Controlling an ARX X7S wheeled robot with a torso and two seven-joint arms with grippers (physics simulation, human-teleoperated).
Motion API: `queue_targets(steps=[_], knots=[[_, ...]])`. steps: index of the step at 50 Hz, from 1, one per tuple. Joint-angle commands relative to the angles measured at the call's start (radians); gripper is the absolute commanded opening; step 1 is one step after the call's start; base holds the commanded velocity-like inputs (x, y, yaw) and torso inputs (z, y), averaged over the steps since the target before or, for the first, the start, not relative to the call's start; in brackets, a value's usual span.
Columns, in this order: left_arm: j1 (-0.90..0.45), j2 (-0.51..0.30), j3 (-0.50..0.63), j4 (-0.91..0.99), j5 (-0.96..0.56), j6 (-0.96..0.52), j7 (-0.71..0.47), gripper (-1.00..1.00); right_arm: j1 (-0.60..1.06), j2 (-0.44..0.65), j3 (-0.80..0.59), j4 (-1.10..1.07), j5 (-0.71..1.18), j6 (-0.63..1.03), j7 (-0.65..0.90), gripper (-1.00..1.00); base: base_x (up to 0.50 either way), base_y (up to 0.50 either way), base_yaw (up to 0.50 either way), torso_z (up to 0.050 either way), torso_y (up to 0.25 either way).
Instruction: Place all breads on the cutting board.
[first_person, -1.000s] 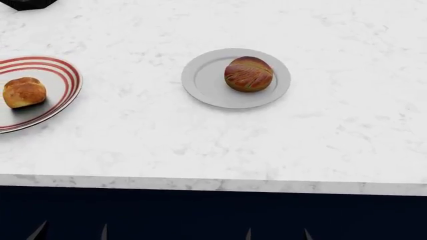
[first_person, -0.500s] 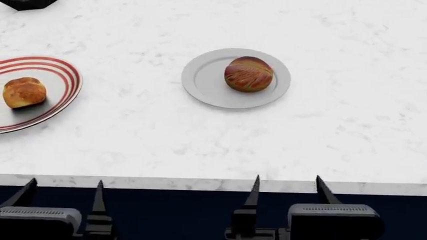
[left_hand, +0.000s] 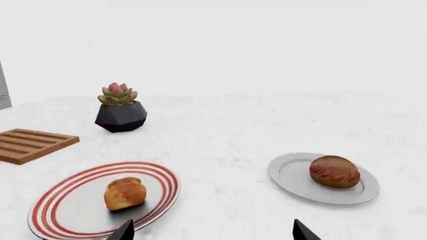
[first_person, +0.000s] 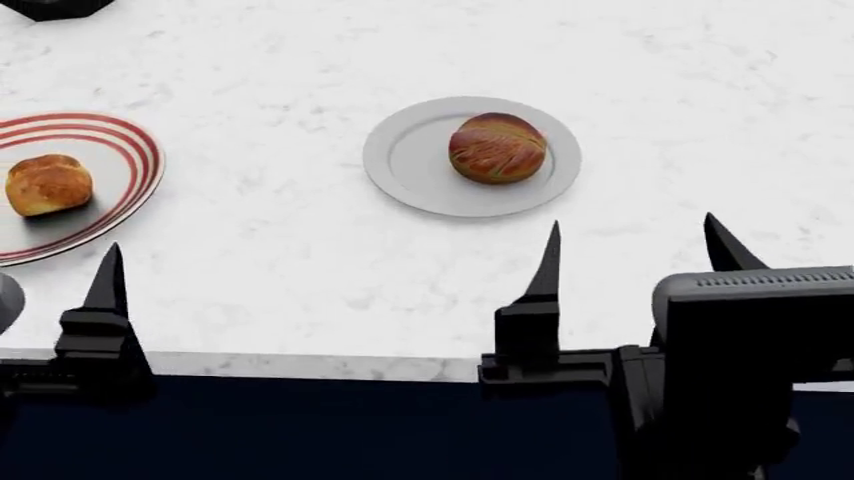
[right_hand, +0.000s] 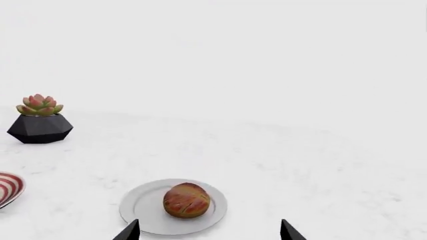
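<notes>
breads: two in view. a round reddish-brown loaf (first_person: 497, 148) with greenish-tan swirled stripes, and a smaller glossy golden-brown roll (first_person: 48, 184).
loaf position: on a round grey plate (first_person: 404, 165), set toward that plate's right side in the head view, near the middle of the counter.
roll position: on a white plate with red rings (first_person: 118, 170), at the head view's left edge, well apart from the grey plate.
cutting board: a thick brown wooden cutting board (left_hand: 33, 144) with long parallel grooves, seen only in the left wrist view, lying on the counter beyond the red-ringed plate; no bread on it.
writing: no brand, label or lettering can be read on any item.
counter: white marble counter (first_person: 294, 260) with faint grey veining and a pale front edge, a dark blue face below it.
room: plain white, featureless background behind the counter.
plant: a green and pink succulent in a faceted black pot (left_hand: 120, 111), standing on the counter near the cutting board.
left gripper (first_person: 54, 285): low over the counter's front edge; only one black pointed finger shows in the head view, but the left wrist view shows both tips spread wide, holding nothing.
right gripper (first_person: 634, 255): over the counter's front edge, short of the grey plate, fingers spread wide and holding nothing.
</notes>
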Motion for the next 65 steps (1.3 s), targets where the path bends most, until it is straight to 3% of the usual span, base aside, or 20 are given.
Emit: queue_targets(steps=[1, 6, 13, 36, 38, 44, 65], knots=[[-0.234, -0.206, -0.103, -0.032, -0.964, -0.082, -0.751, 1.00, 0.108, 0.013, 0.110, -0.213, 0.119, 0.288, 0.024, 1.00, 0.00, 0.00, 0.00, 0.000, 0.000], [-0.322, -0.328, -0.034, -0.047, -1.124, 0.015, -0.902, 1.00, 0.153, 0.041, 0.181, -0.244, 0.300, 0.352, 0.133, 1.00, 0.00, 0.00, 0.00, 0.000, 0.000], [-0.352, -0.440, -0.052, -0.046, -1.217, 0.110, -0.940, 1.00, 0.225, 0.121, 0.285, -0.242, 0.639, 0.408, 0.346, 1.00, 0.00, 0.00, 0.00, 0.000, 0.000], [-0.332, -0.448, -0.017, -0.016, -1.149, 0.164, -0.911, 1.00, 0.265, 0.251, 0.218, -0.234, 0.848, 0.352, 0.569, 1.00, 0.00, 0.00, 0.00, 0.000, 0.000], [-0.300, -0.438, -0.053, -0.009, -1.104, 0.148, -0.873, 1.00, 0.212, 0.272, 0.209, -0.242, 0.804, 0.261, 0.542, 1.00, 0.36, 0.00, 0.00, 0.000, 0.000], [-0.317, -0.455, -0.038, 0.014, -1.118, 0.158, -0.877, 1.00, 0.204, 0.311, 0.170, -0.240, 0.818, 0.213, 0.566, 1.00, 0.42, 0.00, 0.00, 0.000, 0.000], [-0.318, -0.489, -0.043, 0.014, -1.109, 0.192, -0.871, 1.00, 0.196, 0.365, 0.107, -0.229, 0.826, 0.141, 0.609, 1.00, 0.50, 0.03, 0.00, 0.000, 0.000]])
